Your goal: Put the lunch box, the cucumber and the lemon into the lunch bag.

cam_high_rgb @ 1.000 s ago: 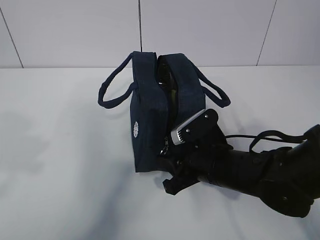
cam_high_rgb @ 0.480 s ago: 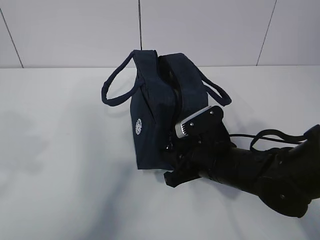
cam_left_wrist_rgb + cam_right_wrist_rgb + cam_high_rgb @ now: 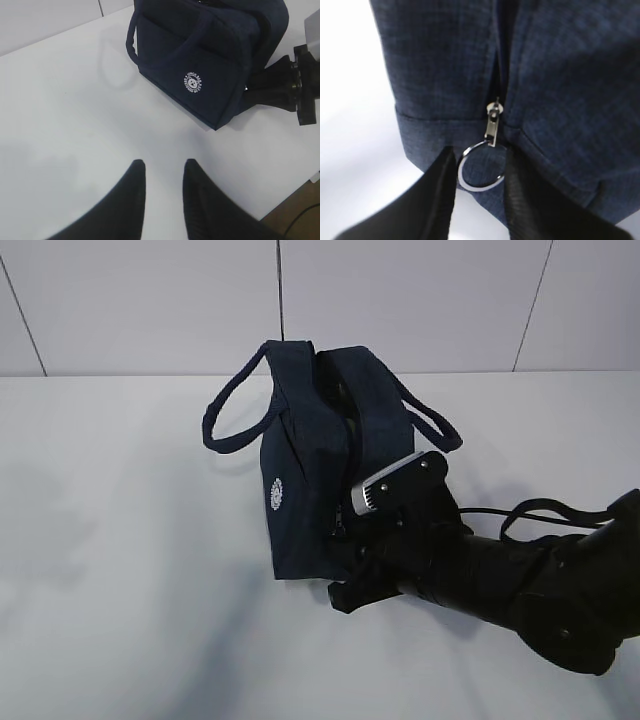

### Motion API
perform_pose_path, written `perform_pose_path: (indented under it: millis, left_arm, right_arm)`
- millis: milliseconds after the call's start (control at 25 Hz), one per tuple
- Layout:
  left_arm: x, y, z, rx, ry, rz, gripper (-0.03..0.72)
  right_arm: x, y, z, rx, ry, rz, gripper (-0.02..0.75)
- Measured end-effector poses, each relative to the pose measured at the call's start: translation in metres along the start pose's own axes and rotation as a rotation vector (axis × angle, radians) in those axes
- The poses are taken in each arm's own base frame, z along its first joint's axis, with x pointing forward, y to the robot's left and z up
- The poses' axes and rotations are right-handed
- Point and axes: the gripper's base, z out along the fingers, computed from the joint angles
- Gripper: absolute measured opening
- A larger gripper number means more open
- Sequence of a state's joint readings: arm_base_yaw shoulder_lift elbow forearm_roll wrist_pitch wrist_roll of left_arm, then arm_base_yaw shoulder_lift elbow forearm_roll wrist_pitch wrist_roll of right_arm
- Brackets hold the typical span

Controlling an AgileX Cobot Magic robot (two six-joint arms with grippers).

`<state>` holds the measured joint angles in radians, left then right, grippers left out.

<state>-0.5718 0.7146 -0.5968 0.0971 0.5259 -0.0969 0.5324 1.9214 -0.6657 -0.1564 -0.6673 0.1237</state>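
Shifted since a second ago: lunch bag (image 3: 310, 480) is leaning slightly more toward the right of the exterior view, its upper opening looking narrower, while the right claw (image 3: 479, 172) is sitting a little nearer the bag's lower front corner.

Item, lunch bag: dark navy fabric, standing on the white counter (image 3: 120, 540), two loop handles splayed to either side, round white logo facing the left wrist camera.

Item, zipper: silver slider low on the front seam, ring pull (image 3: 481, 167) hanging between the right claw's two dark fingers (image 3: 437, 195), which are standing narrow around it; whether they are actually pinching the ring is not showing.

Item, left claw (image 3: 162, 172): fingers parted, holding nothing, hovering over bare counter well apart from the bag.

Contents: seam above the slider is looking parted, interior dark. Lunch box, cucumber and lemon are not appearing anywhere on the counter; likely inside, though not confirmable.

Handling note: step in hand is probably working the zipper. Advisable to be gripping the ring squarely and pulling along the seam line, since the soft bag is tipping easily; steadying it with the free claw may be helping.
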Motion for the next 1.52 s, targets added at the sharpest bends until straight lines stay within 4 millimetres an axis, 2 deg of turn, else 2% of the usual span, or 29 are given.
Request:
perform_pose_path:
  millis: [520,800,1000,1240,1520]
  left_arm:
    - [0.0,0.0,0.0,-0.002,0.0,0.003,0.174]
    - [0.0,0.001,0.0,-0.01,-0.001,0.016,0.179]
    - [0.0,0.001,0.0,-0.011,-0.001,0.019,0.181]
    - [0.0,0.001,0.0,-0.011,-0.001,0.019,0.183]
    - [0.0,0.001,0.0,-0.012,-0.001,0.021,0.184]
  right_arm:
    - [0.0,0.0,0.0,0.0,-0.002,0.0,0.235]
    - [0.001,0.0,0.002,-0.004,-0.019,-0.033,0.278]
    - [0.008,0.0,0.006,-0.008,-0.022,-0.046,0.279]
    - [0.005,0.0,0.009,-0.008,-0.098,-0.036,0.279]
    - [0.008,-0.003,0.011,0.018,-0.103,-0.009,0.269]
